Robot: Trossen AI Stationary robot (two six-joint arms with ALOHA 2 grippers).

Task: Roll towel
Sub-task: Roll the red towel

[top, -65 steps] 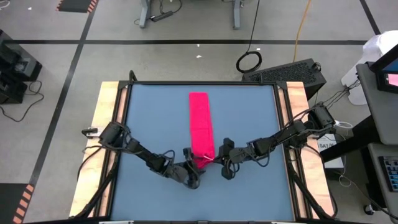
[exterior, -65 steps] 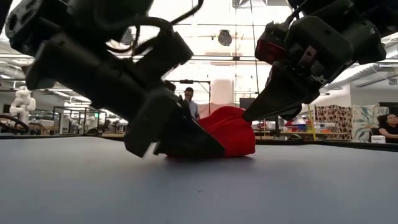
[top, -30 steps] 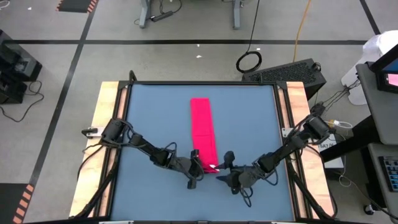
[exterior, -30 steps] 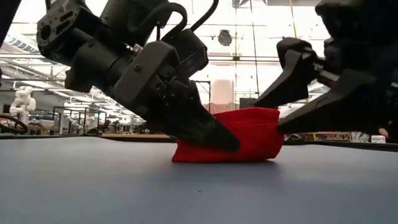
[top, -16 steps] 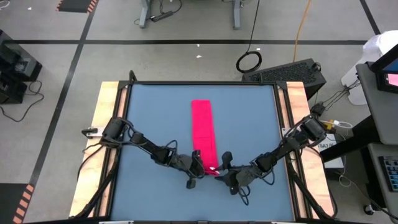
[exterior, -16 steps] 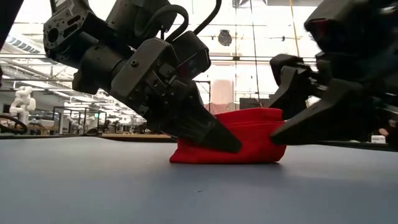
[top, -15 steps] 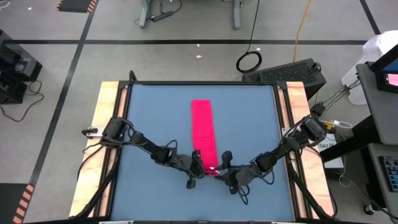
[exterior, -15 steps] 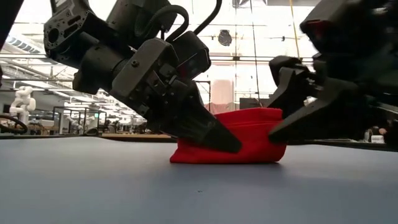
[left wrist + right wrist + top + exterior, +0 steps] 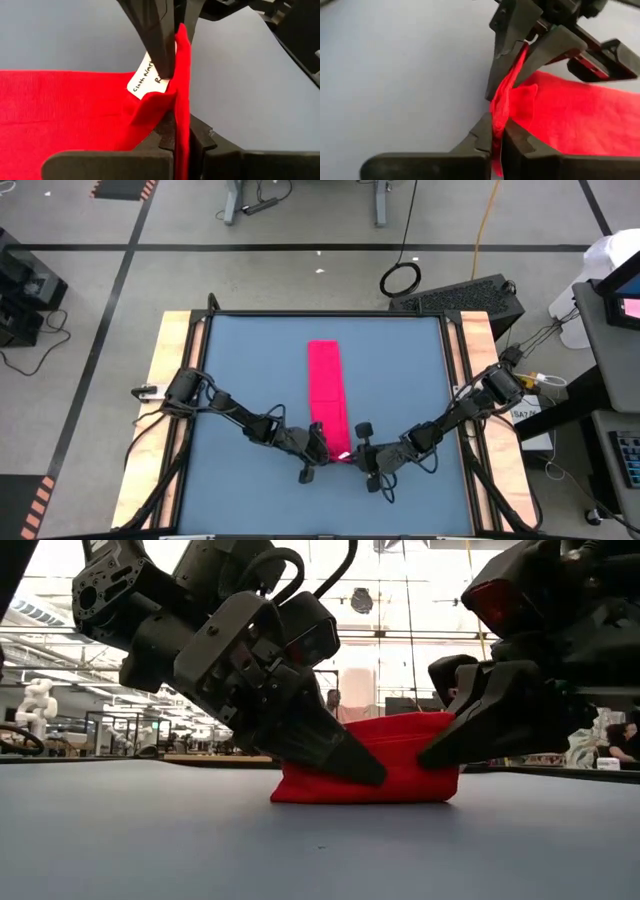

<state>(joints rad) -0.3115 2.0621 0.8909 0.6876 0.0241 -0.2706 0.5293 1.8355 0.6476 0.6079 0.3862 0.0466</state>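
High view: towel [image 9: 328, 392], a long folded strip mid-surface [image 9: 240, 370]; left tool [image 9: 318, 448] and right tool [image 9: 352, 454] meet at its near end.
Low view: near end lifted into a raised fold [image 9: 385, 765].
Left wrist view: left tool clenched on the edge beside white tag [image 9: 146, 76].
Right wrist view: right tool [image 9: 498, 131] clenched on towel.

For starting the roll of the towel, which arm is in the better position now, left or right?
Neither is clearly better. The left gripper and the right gripper each pinch one near corner of the towel, jaws shut on the cloth, at matching height. They would probably need to roll it together.
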